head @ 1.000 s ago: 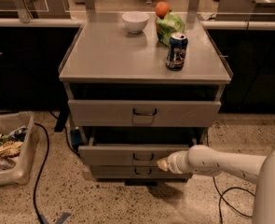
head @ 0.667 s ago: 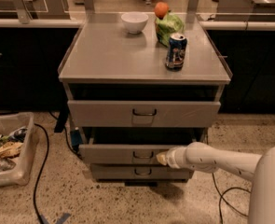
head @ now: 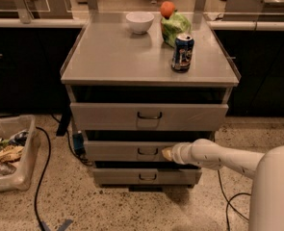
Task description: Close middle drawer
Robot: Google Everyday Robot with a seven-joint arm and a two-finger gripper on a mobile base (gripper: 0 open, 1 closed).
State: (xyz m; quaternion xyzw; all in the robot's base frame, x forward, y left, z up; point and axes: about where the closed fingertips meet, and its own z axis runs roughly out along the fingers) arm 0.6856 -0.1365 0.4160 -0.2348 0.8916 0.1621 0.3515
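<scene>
**Here the gripper (head: 167, 153) is set against the middle drawer (head: 115, 150)**

The middle drawer is found as the second of three in a grey metal cabinet (head: 69, 76) at the centre of the scene. Its flat front is seen below the taller top drawer (head: 103, 116) and above the lowest drawer (head: 117, 176). A dark gap is left above it, and its front appears to stand slightly nearer than that of the lowest drawer. A small dark bar handle (head: 147, 151) is fixed at its centre.

The gripper is brought in from the right at the end of a pale, rounded arm (head: 218, 159). Its yellowish tip is placed on the drawer front, just right of the handle and seemingly touching the metal. How far it is open cannot be told, and nothing is seen to be held by it.

On the cabinet top, a white bowl (head: 139, 21) is set at the far edge. To its right a green bag (head: 176, 29) is placed, with an orange fruit (head: 167, 8) just behind it. A blue drinks can (head: 182, 52) is stood upright nearer, toward the right side.

On the speckled floor at the left, a clear bin (head: 14, 179) with mixed items is seen, and a black cable (head: 39, 186) is laid beside it.
</scene>
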